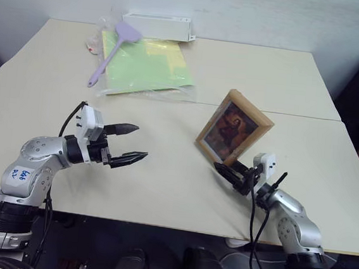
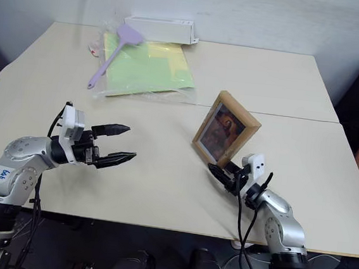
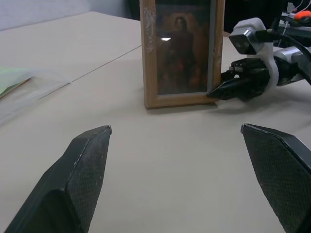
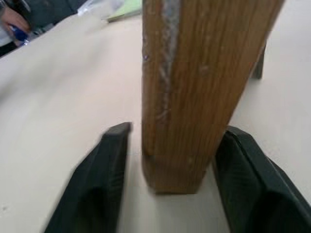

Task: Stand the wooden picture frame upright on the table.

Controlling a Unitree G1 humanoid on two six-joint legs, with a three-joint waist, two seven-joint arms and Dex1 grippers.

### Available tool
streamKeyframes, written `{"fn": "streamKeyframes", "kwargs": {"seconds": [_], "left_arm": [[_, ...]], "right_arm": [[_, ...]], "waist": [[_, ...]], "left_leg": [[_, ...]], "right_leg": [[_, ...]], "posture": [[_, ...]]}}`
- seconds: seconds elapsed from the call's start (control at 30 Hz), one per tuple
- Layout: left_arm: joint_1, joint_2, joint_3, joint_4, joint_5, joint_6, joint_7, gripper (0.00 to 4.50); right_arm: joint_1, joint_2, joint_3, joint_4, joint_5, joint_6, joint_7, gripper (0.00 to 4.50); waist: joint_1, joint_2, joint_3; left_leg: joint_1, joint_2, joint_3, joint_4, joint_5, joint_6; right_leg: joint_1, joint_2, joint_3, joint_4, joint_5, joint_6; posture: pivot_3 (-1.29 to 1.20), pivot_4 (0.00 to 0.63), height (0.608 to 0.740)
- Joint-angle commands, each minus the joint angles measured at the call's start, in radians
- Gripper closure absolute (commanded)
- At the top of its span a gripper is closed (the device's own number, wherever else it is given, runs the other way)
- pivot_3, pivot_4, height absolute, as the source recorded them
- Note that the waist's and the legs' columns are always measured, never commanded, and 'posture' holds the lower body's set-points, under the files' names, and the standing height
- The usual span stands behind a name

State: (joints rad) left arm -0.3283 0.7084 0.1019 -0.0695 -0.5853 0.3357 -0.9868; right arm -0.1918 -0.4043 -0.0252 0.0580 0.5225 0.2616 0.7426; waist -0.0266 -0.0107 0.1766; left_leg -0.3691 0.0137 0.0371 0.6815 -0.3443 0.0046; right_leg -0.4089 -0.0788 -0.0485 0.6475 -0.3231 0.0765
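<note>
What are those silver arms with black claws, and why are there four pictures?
They are a robot's two arms. Two pictures come from cameras in its head, looking down at the table. The other two come from little cameras on its wrists, looking along the black fingers. The wooden picture frame stands upright on the table. The right tool has a finger on each side of the frame's edge, with small gaps, so it is open rather than squeezing. The left tool is wide open and holds nothing. Farther back lie a purple spatula, a green wrapped sheet and a white box.
</note>
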Motion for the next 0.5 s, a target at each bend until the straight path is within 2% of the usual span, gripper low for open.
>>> {"fn": "streamKeyframes", "kwargs": {"seconds": [0.03, 0.1, 0.3, 0.4, 0.5], "left_arm": [[0.006, 0.011, 0.027, -0.027, 0.011, -0.015, -0.012, 0.00], [0.024, 0.021, 0.037, -0.022, 0.022, -0.024, -0.021, 0.00], [0.119, 0.063, 0.075, 0.020, 0.090, -0.111, -0.054, 0.00], [0.198, 0.097, 0.102, 0.057, 0.173, -0.209, -0.052, 0.00], [0.262, 0.115, 0.125, 0.080, 0.210, -0.289, -0.069, 0.00]], "right_arm": [[0.039, -0.037, -0.021, -0.049, 0.003, 0.040, 0.027, 0.57], [0.061, -0.071, -0.044, -0.087, 0.019, 0.067, 0.047, 0.04], [0.183, -0.238, -0.129, -0.183, 0.013, 0.017, 0.179, 0.04], [0.253, -0.281, -0.229, -0.228, -0.004, -0.165, 0.265, 0.04], [0.300, -0.320, -0.254, -0.212, -0.047, -0.311, 0.359, 0.04]], "waist": [[0.001, 0.000, 0.000], [0.004, 0.000, 0.000], [0.012, 0.001, 0.001], [0.016, 0.002, 0.001], [0.012, 0.003, 0.001]], "left_leg": [[0.000, 0.000, 0.000, 0.000, 0.000, 0.000], [0.000, 0.000, 0.000, 0.000, 0.000, 0.001], [-0.001, 0.000, 0.000, 0.000, -0.001, 0.002], [-0.001, 0.000, 0.000, -0.001, -0.001, 0.002], [0.001, 0.000, 0.001, -0.001, -0.002, 0.002]], "right_leg": [[0.000, 0.000, 0.000, 0.000, 0.000, 0.000], [0.000, 0.000, 0.000, 0.000, 0.000, 0.000], [0.000, 0.000, -0.001, -0.003, 0.000, 0.000], [0.000, 0.000, 0.000, -0.005, 0.000, 0.000], [0.000, 0.000, 0.001, -0.005, 0.000, 0.000]], "posture": [[0.00, 0.150, 0.740], [0.00, 0.150, 0.740], [0.00, 0.150, 0.740], [0.00, 0.150, 0.740], [0.00, 0.150, 0.740]]}}
